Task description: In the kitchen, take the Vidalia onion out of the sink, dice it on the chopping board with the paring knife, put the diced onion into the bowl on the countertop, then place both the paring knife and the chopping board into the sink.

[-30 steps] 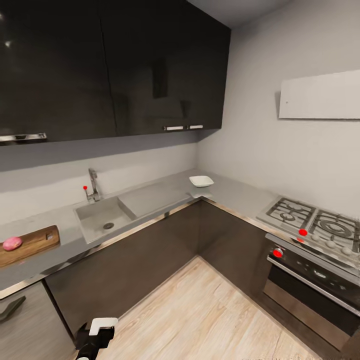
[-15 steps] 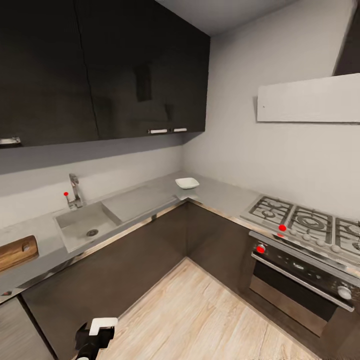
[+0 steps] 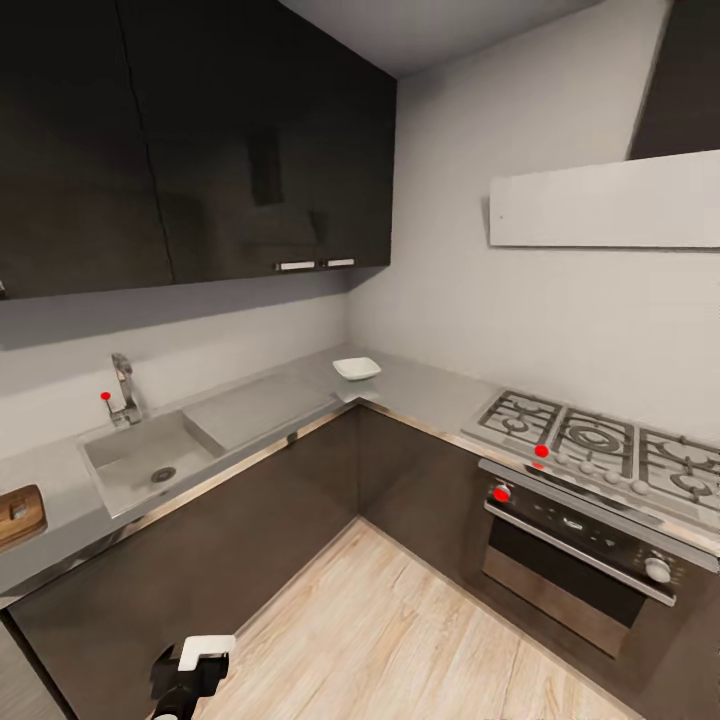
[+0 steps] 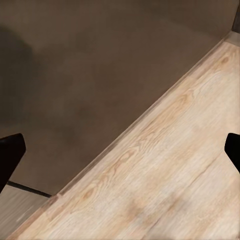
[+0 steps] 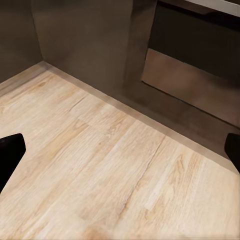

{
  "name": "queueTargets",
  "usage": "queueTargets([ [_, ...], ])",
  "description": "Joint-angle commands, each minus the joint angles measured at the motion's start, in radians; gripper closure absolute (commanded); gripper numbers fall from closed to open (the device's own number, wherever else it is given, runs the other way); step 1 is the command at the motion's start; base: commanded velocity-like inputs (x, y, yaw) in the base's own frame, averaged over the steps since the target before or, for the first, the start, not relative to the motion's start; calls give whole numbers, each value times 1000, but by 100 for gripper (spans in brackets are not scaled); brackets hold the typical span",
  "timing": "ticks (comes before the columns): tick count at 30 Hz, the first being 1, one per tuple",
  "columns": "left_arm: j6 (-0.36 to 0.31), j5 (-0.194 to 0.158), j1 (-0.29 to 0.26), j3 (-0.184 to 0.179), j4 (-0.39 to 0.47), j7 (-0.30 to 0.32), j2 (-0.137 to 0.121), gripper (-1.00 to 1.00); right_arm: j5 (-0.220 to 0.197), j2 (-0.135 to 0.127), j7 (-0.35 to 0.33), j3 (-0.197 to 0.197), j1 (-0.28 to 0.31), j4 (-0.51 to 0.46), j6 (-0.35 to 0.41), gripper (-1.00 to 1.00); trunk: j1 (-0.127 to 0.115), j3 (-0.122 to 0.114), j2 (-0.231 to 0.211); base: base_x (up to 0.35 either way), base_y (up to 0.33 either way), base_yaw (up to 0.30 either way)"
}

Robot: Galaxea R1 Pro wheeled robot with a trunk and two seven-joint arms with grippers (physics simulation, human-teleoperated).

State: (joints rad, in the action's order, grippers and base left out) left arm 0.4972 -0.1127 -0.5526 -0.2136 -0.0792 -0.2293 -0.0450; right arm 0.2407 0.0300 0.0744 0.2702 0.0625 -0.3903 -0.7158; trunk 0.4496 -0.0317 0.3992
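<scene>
1. Kitchen: L-shaped run of dark brown lower cabinets (image 3: 250, 530) under glossy black upper cabinets (image 3: 200, 140), pale wood floor (image 3: 400, 630).
2. Chopping board (image 3: 20, 512): one brown corner at the head view's left edge, flat on the countertop (image 3: 420, 395), near the sink; the onion and knife cannot be made out on it.
3. Sink (image 3: 145, 460): grey basin, nothing seen inside, drainboard alongside, tap (image 3: 122, 388) behind.
4. Bowl (image 3: 356, 368): white, at the counter's corner, well apart from the board, probably parked there awaiting the dice.
5. Gas hob (image 3: 590, 450) above an oven (image 3: 580, 570).
6. Left gripper (image 4: 120, 155): fingertips wide apart, nothing between, hanging over floor; seemingly stowed for travel.
7. Right gripper (image 5: 120, 155): likewise spread, nothing held.
</scene>
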Motion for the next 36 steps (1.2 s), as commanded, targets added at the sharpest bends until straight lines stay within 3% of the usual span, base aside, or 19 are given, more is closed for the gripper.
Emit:
queueTargets([
  [1,6,-10,-1,-9,-4,1,0,-100,11,1,7,4,0,1,-2,-100,0,0,1,0,0,-3],
  [6,2,-10,-1,-9,-4,2,1,-100,11,1,7,4,0,1,-2,-100,0,0,1,0,0,0],
  [8,-31,-9,-1,-9,-2,1,20,-100,11,1,7,4,0,1,-2,-100,0,0,1,0,0,0],
  [13,-276,-4,0,-7,27,0,78,-100,11,1,7,2,0,10,3,-100,0,0,1,0,0,0],
  [14,-353,-2,0,-7,68,1,87,-100,11,2,8,2,0,20,4,-100,0,0,1,0,0,0],
  [15,-477,-1,0,-6,174,1,94,-100,11,2,10,2,0,40,5,-100,0,0,1,0,0,0],
  [17,-664,-1,0,-6,370,0,97,-100,11,2,14,2,0,73,6,-100,0,0,1,0,0,0],
  [18,-714,-1,0,-6,424,0,97,-100,11,2,15,2,0,81,6,-100,0,0,1,0,0,0],
  [21,-996,1,0,-6,749,-3,98,-100,10,3,18,2,0,110,7,-100,0,0,1,0,0,0],
  [22,-1035,1,0,-6,801,-4,98,-100,10,3,18,2,0,112,7,-100,0,0,1,0,0,0],
  [24,-1158,2,-1,-6,989,-6,99,-100,10,4,19,1,0,119,6,-100,0,0,1,0,0,0],
  [29,-1301,2,-6,-4,1289,-8,106,-100,9,2,19,2,0,124,6,-100,0,0,1,0,0,0],
  [30,-1346,3,-12,-4,1352,-8,114,-100,9,2,18,2,0,125,6,-100,0,0,1,0,0,0],
  [31,-1455,4,-69,-4,1462,-8,130,-100,9,2,18,3,0,125,6,-100,0,0,1,0,0,0],
  [34,-1485,4,-155,-3,1472,-9,137,-100,9,2,18,2,0,125,6,-100,0,0,1,0,0,0],
  [36,-1498,3,-314,-2,1387,-10,143,-100,9,3,18,2,0,128,7,-100,0,0,1,0,0,0],
])
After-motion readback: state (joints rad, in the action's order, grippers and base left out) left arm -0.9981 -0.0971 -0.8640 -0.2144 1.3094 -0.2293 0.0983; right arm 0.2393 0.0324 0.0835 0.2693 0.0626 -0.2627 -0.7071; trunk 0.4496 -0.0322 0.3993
